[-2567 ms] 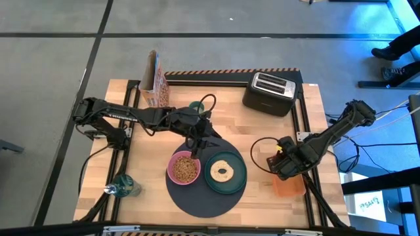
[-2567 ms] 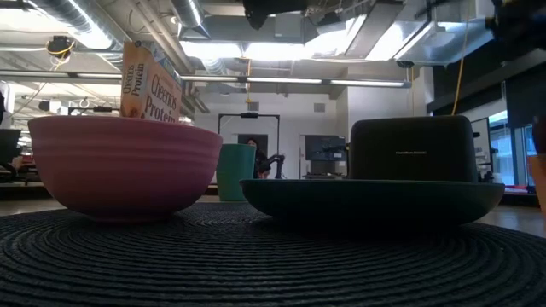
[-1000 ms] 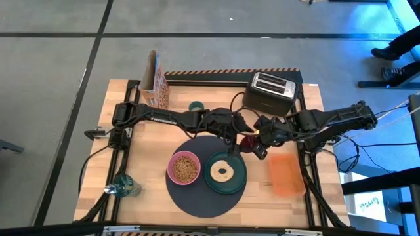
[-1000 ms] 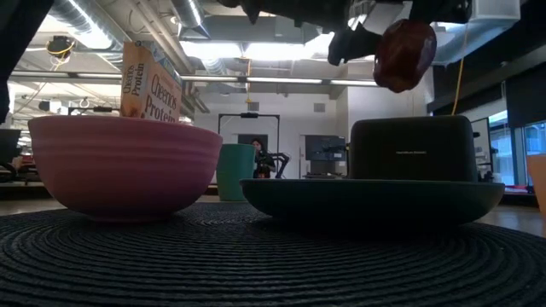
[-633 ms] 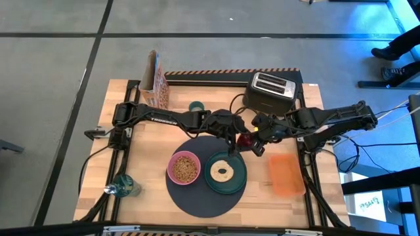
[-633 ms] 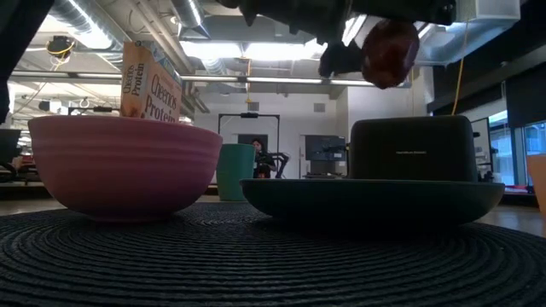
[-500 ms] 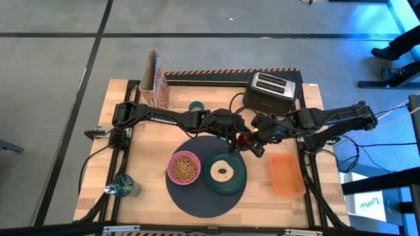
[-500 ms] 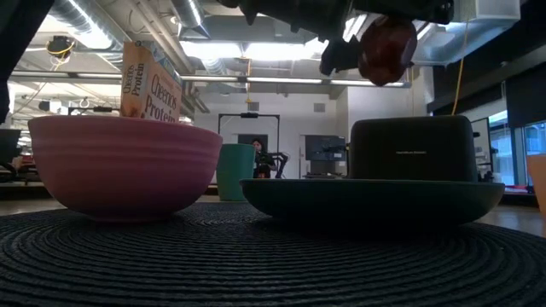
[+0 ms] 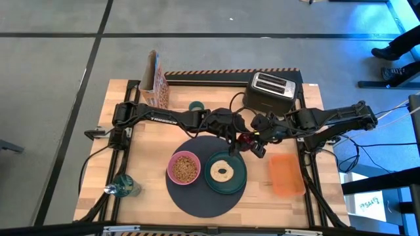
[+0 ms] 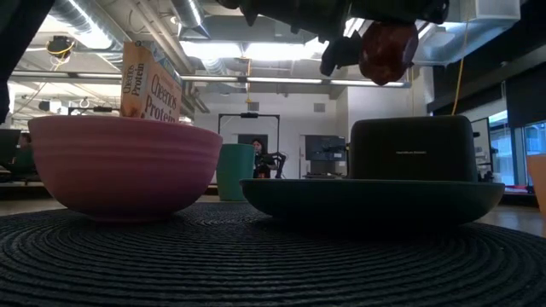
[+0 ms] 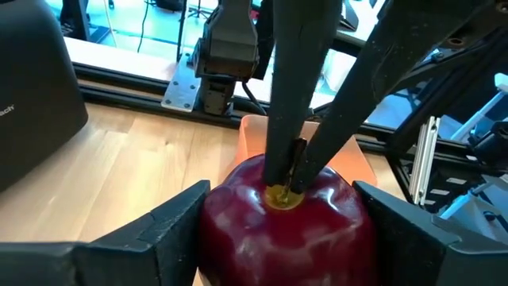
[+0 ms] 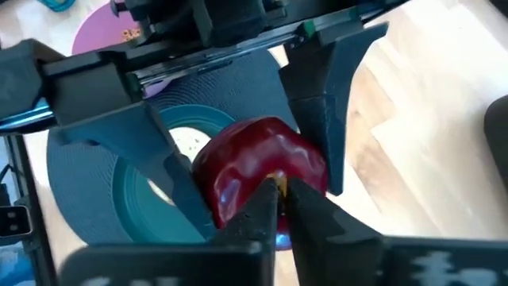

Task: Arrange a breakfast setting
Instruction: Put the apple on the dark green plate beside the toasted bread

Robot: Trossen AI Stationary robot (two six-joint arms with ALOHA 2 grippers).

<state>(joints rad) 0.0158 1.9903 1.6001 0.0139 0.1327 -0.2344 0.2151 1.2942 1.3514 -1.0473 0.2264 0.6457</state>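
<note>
The small dark-red fruit (image 9: 244, 139) hangs in the air above the table, just right of and beyond the dark-green plate (image 9: 241, 178); it also shows in the low view (image 10: 388, 51). My right gripper (image 12: 278, 199) is shut on its stem. My left gripper (image 11: 286, 230) comes from the left, with one finger on each side of the fruit. The pale bagel (image 9: 222, 172) lies on the plate. The pink bowl (image 9: 186, 168), filled with cereal, and the plate rest on the round dark-grey mat (image 9: 197, 200). The pale-green cup (image 9: 195, 106) stands at the far side. No spoon shows. My left gripper has the fruit's two opposite sides (image 11: 218, 230) between its two fingers, coming level from the table's left. The fruit fills the gap between the fingers and is clear of the table. My right gripper pinches the fruit's stem (image 12: 276, 184) at its top between its two fingertips, coming from the table's right and slanting down. The fruit hangs below the fingertips, clear of the plate and table.
A black toaster (image 9: 270, 92) stands at the far right. An orange tray (image 9: 287, 174) lies right of the mat. A cereal box (image 9: 155, 82) stands at the far left and a bottle (image 9: 125, 188) at the near left.
My right gripper has carried the fruit toward the table's left and far side and well up, into the gap between my left gripper's fingers. The fruit has stayed clear of the table and has hardly moved in the last half second.
</note>
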